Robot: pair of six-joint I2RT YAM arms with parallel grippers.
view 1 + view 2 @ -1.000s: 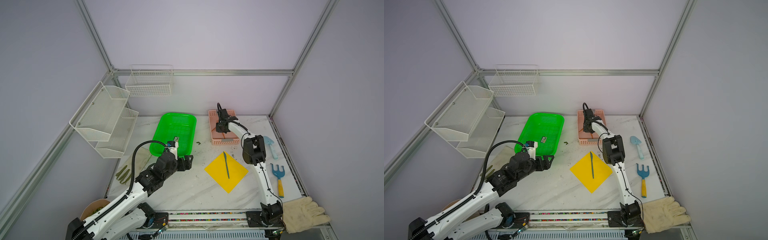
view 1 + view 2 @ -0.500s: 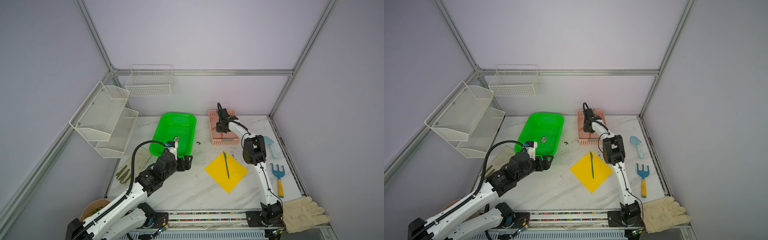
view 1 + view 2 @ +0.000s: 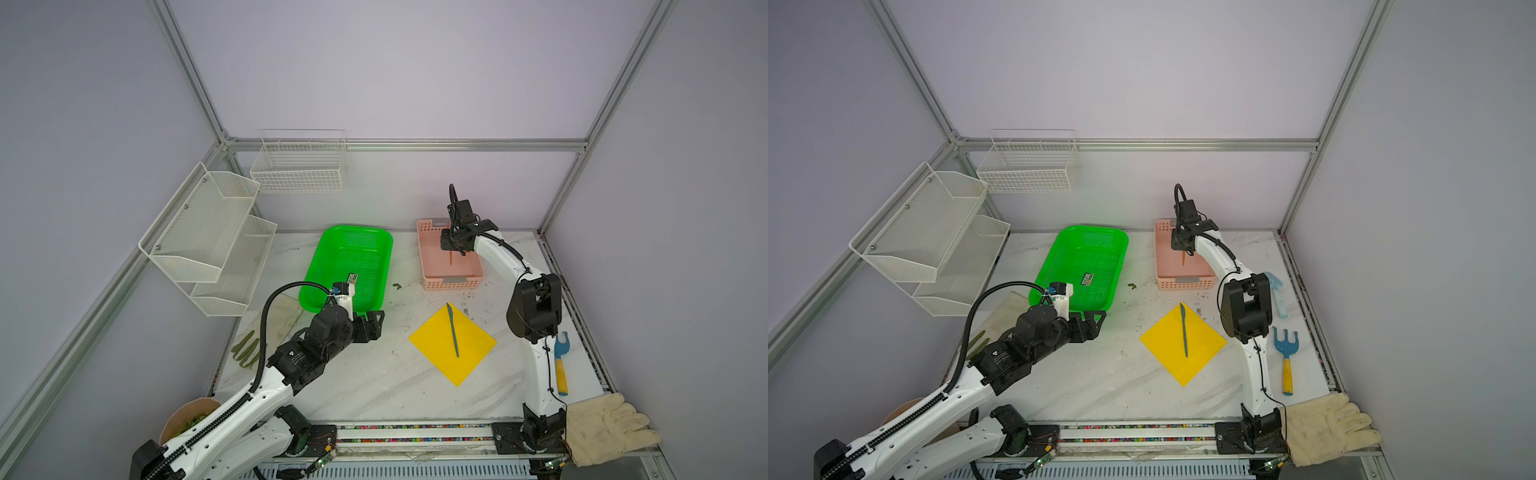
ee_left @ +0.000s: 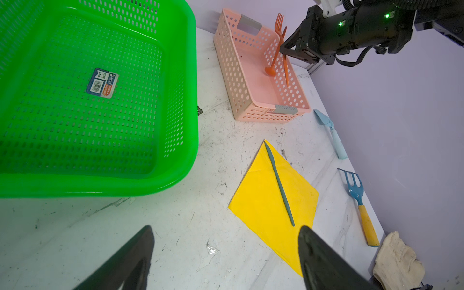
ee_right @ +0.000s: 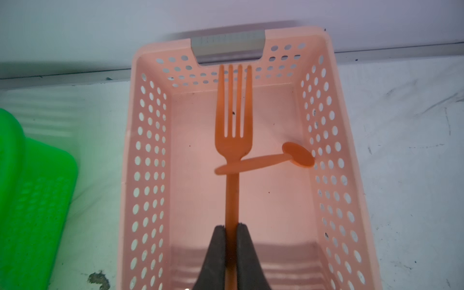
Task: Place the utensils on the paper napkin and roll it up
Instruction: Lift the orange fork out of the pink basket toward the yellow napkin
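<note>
The yellow paper napkin (image 3: pixel 465 353) (image 3: pixel 1167 349) (image 4: pixel 261 208) lies flat on the table as a diamond. A dull teal utensil (image 3: pixel 453 330) (image 3: pixel 1184 330) (image 4: pixel 278 183) rests along its middle. My right gripper (image 3: pixel 451 249) (image 3: pixel 1183 248) (image 5: pixel 231 226) hangs over the pink basket (image 3: pixel 453 283) (image 3: pixel 1185 283) (image 5: pixel 148 175), shut on the handle of the orange fork (image 5: pixel 233 140) (image 4: pixel 278 22). The orange spoon (image 5: pixel 263 160) (image 4: pixel 271 69) leans across the fork's neck, bowl end low in the basket. My left gripper (image 3: pixel 376 322) (image 3: pixel 1096 320) (image 4: pixel 226 228) is open and empty, left of the napkin.
A green basket (image 3: pixel 349 266) sits behind my left gripper. A light blue toy shovel (image 3: pixel 1277 295), a blue rake with a yellow handle (image 3: pixel 1285 357) and a cream glove (image 3: pixel 1325 428) lie along the right edge. White wire shelves (image 3: pixel 208 237) hang at the left wall.
My right gripper has risen a little over the pink basket with the fork. The left arm, the napkin and the teal utensil have stayed where they were.
</note>
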